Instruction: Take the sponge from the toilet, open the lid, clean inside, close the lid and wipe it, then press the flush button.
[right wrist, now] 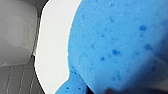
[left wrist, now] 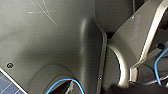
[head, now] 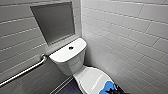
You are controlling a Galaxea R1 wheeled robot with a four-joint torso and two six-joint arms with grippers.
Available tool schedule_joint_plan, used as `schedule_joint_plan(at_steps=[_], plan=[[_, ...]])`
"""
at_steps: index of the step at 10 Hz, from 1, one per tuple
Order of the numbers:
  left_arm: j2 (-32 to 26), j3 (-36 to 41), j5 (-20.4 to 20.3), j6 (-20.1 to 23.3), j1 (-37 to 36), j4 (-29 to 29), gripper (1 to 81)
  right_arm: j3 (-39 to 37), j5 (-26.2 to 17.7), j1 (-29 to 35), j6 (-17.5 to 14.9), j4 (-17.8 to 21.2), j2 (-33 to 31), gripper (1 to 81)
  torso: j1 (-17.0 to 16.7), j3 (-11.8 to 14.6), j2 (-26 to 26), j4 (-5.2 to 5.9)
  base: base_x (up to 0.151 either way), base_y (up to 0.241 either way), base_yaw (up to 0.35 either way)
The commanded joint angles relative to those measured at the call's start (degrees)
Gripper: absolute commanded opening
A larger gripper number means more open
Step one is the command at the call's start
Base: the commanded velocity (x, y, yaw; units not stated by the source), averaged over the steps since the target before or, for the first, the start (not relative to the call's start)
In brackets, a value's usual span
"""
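Head view: right pincer (head: pixel 114 90) at blue sponge (head: pixel 109 86) on lid (head: pixel 91 78), gripping it.

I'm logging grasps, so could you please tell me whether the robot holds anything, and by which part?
Yes: the right hand is holding the sponge at the closed lid.

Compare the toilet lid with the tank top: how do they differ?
Shape: the lid is oval; the tank top is a rounded rectangle.
Position: the tank top sits higher, in the wall corner; the lid lies lower, nearer the robot.
On top: the tank top carries a dark round flush button; the lid has the blue sponge at its near end.
Shared: both are white, glossy and lying flat.
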Motion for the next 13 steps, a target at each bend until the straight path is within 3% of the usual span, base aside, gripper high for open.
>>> schedule_joint_plan(at_steps=[1,3,5,8,11,13], plan=[[-0.2,0.8,4.1,0.7,1.3,0.7,81.1,16.7,-2.8,6.0,0.0,-0.8,-14.4,1.0,0.0,0.0,0.0,0.00,0.000,0.000,0.000],[-1.2,2.6,3.8,0.7,0.8,1.6,81.1,25.7,-1.8,3.8,0.0,-0.8,-24.0,1.0,0.0,0.0,0.0,0.00,0.000,0.000,0.000],[-6.1,10.2,3.8,0.7,-1.1,1.6,81.1,31.0,0.1,-1.3,0.0,-0.8,-30.3,1.0,0.0,0.0,0.0,0.00,0.000,0.000,0.000],[-16.8,27.2,4.0,0.6,-5.1,1.5,81.1,31.1,0.9,-10.8,-0.1,-3.6,-32.1,1.0,0.0,0.0,0.0,0.00,0.000,0.000,0.000],[-23.1,35.0,4.0,-0.2,-11.3,0.9,81.1,31.2,4.5,-19.3,-0.1,-5.2,-32.1,1.0,0.0,0.0,0.0,0.00,0.000,0.000,0.000],[-24.7,38.1,4.0,-3.8,-17.6,-1.8,81.1,30.1,4.6,-24.4,-0.1,-8.1,-31.7,1.0,0.0,0.0,0.0,0.00,0.000,0.000,0.000]])
